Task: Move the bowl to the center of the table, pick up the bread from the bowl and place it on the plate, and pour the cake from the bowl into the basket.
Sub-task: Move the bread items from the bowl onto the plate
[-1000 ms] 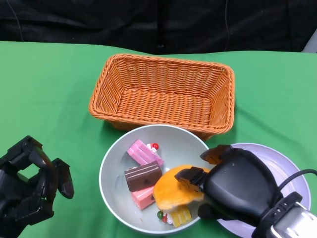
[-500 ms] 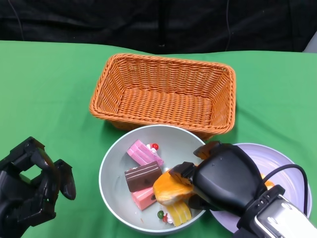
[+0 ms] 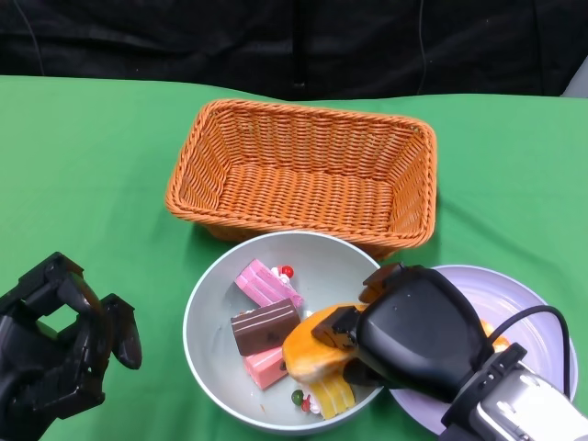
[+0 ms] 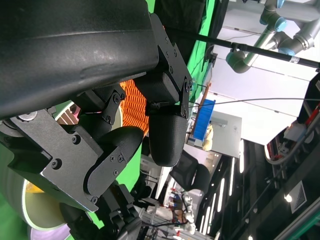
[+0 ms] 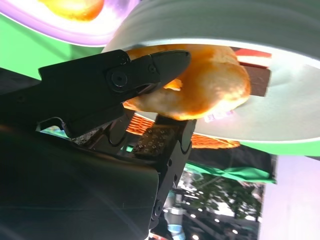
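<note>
Closing on the orange bread (image 3: 310, 349) over the inner right side of the grey bowl (image 3: 209, 303), the right hand (image 3: 418, 331) has its black fingers (image 5: 150, 70) reaching across the top of the loaf, while another finger (image 5: 165, 142) comes in from the opposite side, as the right wrist view shows; whether the bread (image 5: 200, 85) is lifted clear of the cakes cannot be told. Inside the bowl, to the left of the bread, lie a pink cake slice (image 3: 266, 283), a brown chocolate slice (image 3: 265, 327) and another pink piece (image 3: 266, 366), with a yellow piece (image 3: 331, 397) just below the bread and small red and green beads (image 3: 287, 271) scattered near them. The orange wicker basket (image 3: 303, 170) stands just behind the bowl, its front wall very close to the bowl's far rim. The pale lilac plate (image 3: 524, 303) lies just right of the bowl, partly hidden under the right hand and its silver forearm (image 3: 528, 413); an orange item (image 5: 75, 7) rests on the plate (image 5: 70, 35) in the wrist view. The left hand (image 3: 64, 344) sits well to the left of the bowl on the green tablecloth (image 3: 83, 165), its fingers curled inward with nothing in them.
</note>
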Tool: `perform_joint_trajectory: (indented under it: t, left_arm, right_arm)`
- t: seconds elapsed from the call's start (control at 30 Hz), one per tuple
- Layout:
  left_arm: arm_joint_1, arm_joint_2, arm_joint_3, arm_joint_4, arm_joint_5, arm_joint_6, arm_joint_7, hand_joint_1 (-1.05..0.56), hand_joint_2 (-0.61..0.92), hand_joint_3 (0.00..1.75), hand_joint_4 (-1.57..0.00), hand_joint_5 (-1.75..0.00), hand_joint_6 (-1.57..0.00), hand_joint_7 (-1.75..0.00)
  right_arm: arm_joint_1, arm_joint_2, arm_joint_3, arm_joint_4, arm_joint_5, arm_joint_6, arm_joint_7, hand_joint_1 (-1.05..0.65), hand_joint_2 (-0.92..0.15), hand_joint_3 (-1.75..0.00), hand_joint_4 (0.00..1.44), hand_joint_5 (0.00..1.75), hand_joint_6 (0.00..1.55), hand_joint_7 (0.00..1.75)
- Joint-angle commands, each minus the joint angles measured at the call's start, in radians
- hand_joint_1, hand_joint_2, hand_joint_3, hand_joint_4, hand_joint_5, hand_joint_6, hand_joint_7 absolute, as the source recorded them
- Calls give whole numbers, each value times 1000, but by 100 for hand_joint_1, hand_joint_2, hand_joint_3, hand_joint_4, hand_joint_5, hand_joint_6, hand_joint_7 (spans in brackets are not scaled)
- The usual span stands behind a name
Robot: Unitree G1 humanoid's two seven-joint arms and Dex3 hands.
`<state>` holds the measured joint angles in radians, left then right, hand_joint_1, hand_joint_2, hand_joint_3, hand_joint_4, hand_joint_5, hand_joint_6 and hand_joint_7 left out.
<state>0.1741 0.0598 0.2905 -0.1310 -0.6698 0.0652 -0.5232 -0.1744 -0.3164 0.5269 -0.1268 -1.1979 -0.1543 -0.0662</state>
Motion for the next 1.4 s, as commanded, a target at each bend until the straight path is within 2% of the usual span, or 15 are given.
perform_joint_trajectory:
  t: [0.03, 0.07, 0.13, 0.27, 0.53, 0.57, 0.6, 0.67, 0.73, 0.8, 0.9, 1.2, 1.3, 1.4]
  left_arm:
    - [2, 9, 6, 1, 2, -8, 0, -8, 39, 144, -91, -175, -82, -148]
    - [2, 9, 5, 0, 2, -7, 2, -8, 39, 144, -91, -175, -82, -148]
    - [2, 9, 5, 0, 1, -6, 2, -8, 39, 144, -91, -175, -82, -148]
    - [2, 9, 5, -1, -2, -1, 4, -7, 39, 144, -91, -175, -82, -147]
    - [2, 8, 4, -3, -2, 1, 7, -7, 39, 145, -91, -175, -83, -147]
    - [1, 10, 4, 1, 0, -3, 3, -6, 39, 145, -91, -175, -82, -147]
    - [0, 11, 4, 3, 2, -6, 1, -7, 40, 145, -91, -175, -82, -148]
    - [-1, 11, 4, 5, 6, -10, 0, -7, 40, 144, -91, -175, -82, -148]
    - [-1, 10, 3, 4, 7, -12, 1, -8, 40, 144, -91, -175, -82, -148]
    - [0, 10, 3, 1, 8, -8, 7, -8, 40, 144, -91, -175, -82, -148]
    - [1, 8, 3, -5, 9, -2, 16, -8, 38, 144, -92, -175, -82, -149]
    - [0, 9, 5, 4, 7, -9, 6, -7, 40, 145, -92, -175, -82, -149]
    - [-2, 10, 5, 7, 4, -11, -1, -8, 39, 144, -91, -175, -81, -148]
    - [-3, 10, 6, 7, 6, -9, 2, -8, 39, 143, -90, -175, -81, -148]
  right_arm:
    - [-29, -16, -16, 3, 33, -12, 3, -33, -82, 0, 91, 138, 124, 8]
    - [-30, -18, -18, 0, 37, -11, 10, -32, -82, 0, 88, 159, 127, 11]
    - [-32, -20, -18, -2, 41, -9, 16, -31, -83, 0, 88, 170, 129, 14]
    - [-34, -24, -19, 0, 40, -4, 21, -32, -85, -1, 92, 174, 130, 17]
    - [-33, -36, -27, -2, 59, -17, 28, -31, -88, -2, 90, 175, 127, 20]
    - [-33, -40, -31, 0, 69, -26, 22, -31, -87, -1, 90, 175, 118, 43]
    - [-33, -42, -33, 1, 77, -33, 19, -30, -87, -1, 90, 175, 96, 89]
    - [-34, -47, -37, 4, 84, -44, 5, -29, -86, 0, 90, 175, 83, 119]
    - [-35, -49, -38, 6, 86, -49, -1, -29, -86, 0, 90, 175, 81, 126]
    - [-36, -49, -40, 9, 90, -54, -11, -29, -86, 0, 90, 175, 80, 125]
    - [-37, -48, -43, 15, 94, -62, -27, -29, -86, 0, 90, 175, 83, 111]
    - [-44, -38, -58, 24, 109, -89, -80, -29, -88, -1, 90, 175, 84, 108]
    - [-44, -39, -65, 20, 115, -91, -87, -28, -88, -1, 88, 175, 88, 93]
    - [-42, -32, -74, 21, 134, -97, -105, -25, -87, 0, 88, 175, 91, 98]
